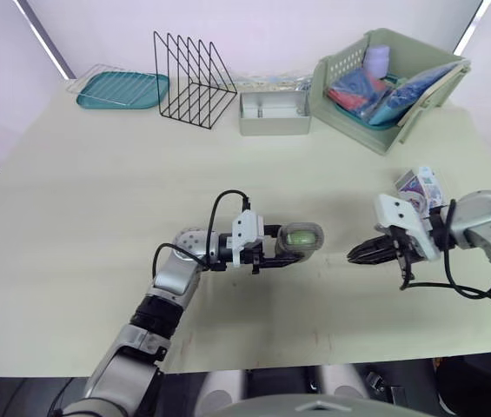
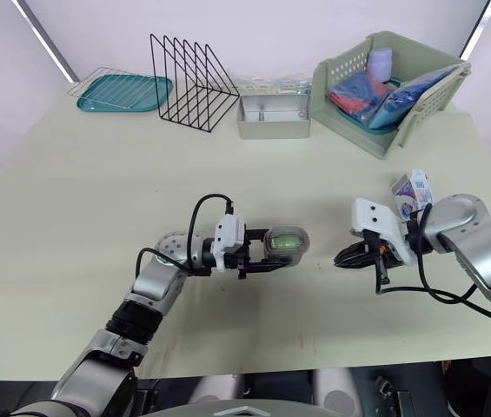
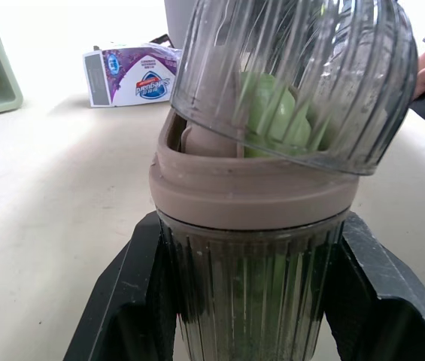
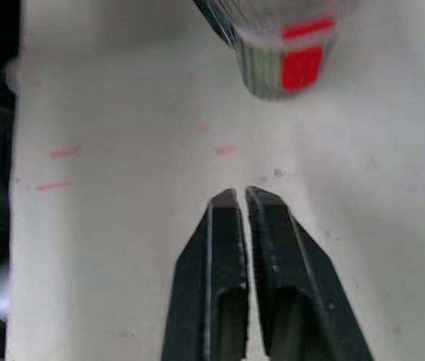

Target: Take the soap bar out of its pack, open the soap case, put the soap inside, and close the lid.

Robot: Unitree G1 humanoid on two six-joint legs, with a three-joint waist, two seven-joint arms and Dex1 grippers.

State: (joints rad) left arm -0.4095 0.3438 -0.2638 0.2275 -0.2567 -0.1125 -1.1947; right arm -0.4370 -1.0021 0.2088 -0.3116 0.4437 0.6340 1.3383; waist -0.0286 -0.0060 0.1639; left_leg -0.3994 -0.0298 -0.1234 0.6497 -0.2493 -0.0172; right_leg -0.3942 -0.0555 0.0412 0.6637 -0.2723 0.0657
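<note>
Soap case (image 1: 300, 238), light rigid ribbed plastic w/ green soap (image 3: 272, 113) inside, is clamped by its base in left hand (image 2: 262, 254) at mid-bench (image 1: 97, 191), lid (image 3: 302, 75) tilted ajar; slick, so right hand (image 4: 236, 197), pinched closed & empty nearby, prob. best presses lid's top gently.

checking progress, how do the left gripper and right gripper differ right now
The left gripper is shut on the soap case; the right gripper is shut on nothing. The left gripper points toward the robot's right, the right gripper toward its left. Both sit low over the table.
</note>
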